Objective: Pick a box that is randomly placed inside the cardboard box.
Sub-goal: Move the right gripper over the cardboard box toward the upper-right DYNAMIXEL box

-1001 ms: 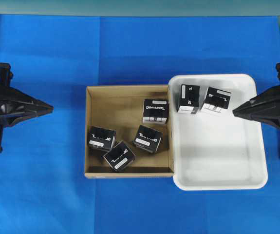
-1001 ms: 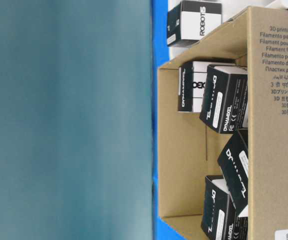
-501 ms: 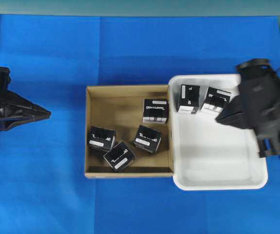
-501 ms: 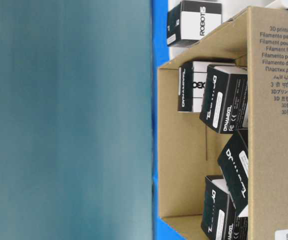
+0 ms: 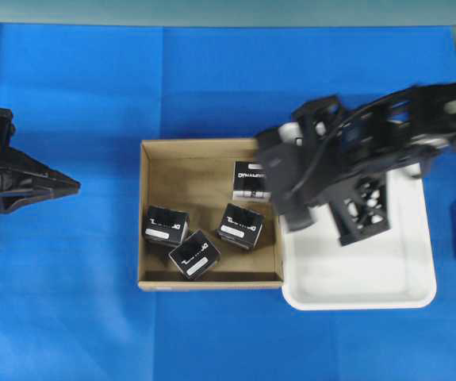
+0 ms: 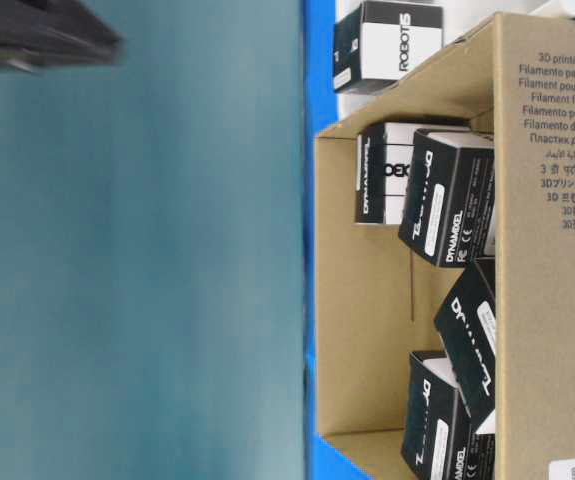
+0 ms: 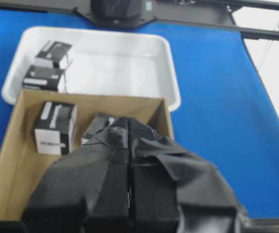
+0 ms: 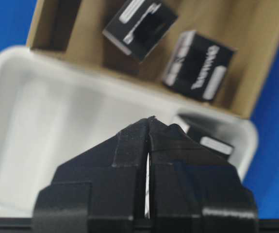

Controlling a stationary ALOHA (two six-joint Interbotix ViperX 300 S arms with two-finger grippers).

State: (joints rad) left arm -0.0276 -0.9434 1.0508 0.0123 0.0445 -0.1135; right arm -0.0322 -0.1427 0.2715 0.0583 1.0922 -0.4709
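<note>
The brown cardboard box (image 5: 209,163) lies mid-table with several small black boxes in it, among them one at the back right (image 5: 249,180), one in the middle (image 5: 239,225) and one at the front (image 5: 194,254). My right gripper (image 5: 291,210) is shut and empty, blurred, above the white tray's left side next to the carton's right wall. In the right wrist view its tip (image 8: 149,119) points at two of the boxes (image 8: 200,65). My left gripper (image 5: 73,185) is shut, empty, left of the carton over the blue cloth; its tip (image 7: 128,120) faces the carton.
A white tray (image 5: 370,286) sits against the carton's right side. It holds two more black boxes (image 7: 54,51), which the right arm (image 5: 386,135) hides from overhead. Blue cloth covers the table. A dark blur (image 6: 37,35) crosses the top left of the table-level view.
My right arm has swung from the table's right edge leftward across the tray, reaching the carton's right wall. The left gripper has shifted only slightly. The boxes have not moved.
</note>
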